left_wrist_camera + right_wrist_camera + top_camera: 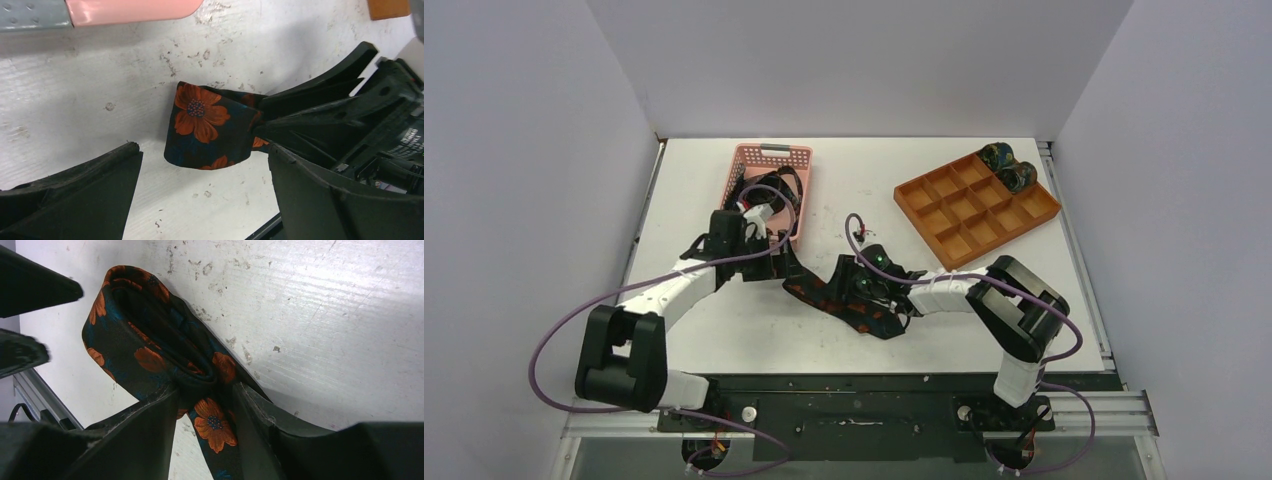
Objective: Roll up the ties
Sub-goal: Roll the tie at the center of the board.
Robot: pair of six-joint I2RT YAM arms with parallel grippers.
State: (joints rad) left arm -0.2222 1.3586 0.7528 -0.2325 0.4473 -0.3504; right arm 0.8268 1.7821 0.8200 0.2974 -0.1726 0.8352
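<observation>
The white table (854,180) carries everything; the left arm (674,290) reaches from the near left toward the middle, and the right arm (964,295) reaches leftward from the near right, so the two wrists come close together near the centre; an orange compartment tray (964,212) lies askew at the far right; a pink mesh basket (774,150) stands at the far side, left of centre, just beyond the left wrist; a dark necktie (824,295) with orange flowers lies on the table between the two wrists, one end wound into a loose loop standing on edge (207,127), a strip of it trailing flat beneath the right wrist (150,355); two rolled ties (997,155) with a blue-green pattern sit side by side in the tray's far corner compartments; the right gripper (204,390) is pinched on the necktie at the core of the loop, one finger on each side of the fabric; the left gripper (202,150) is spread wide, its fingers flanking the loop's outer curve, the left one clear of the cloth
</observation>
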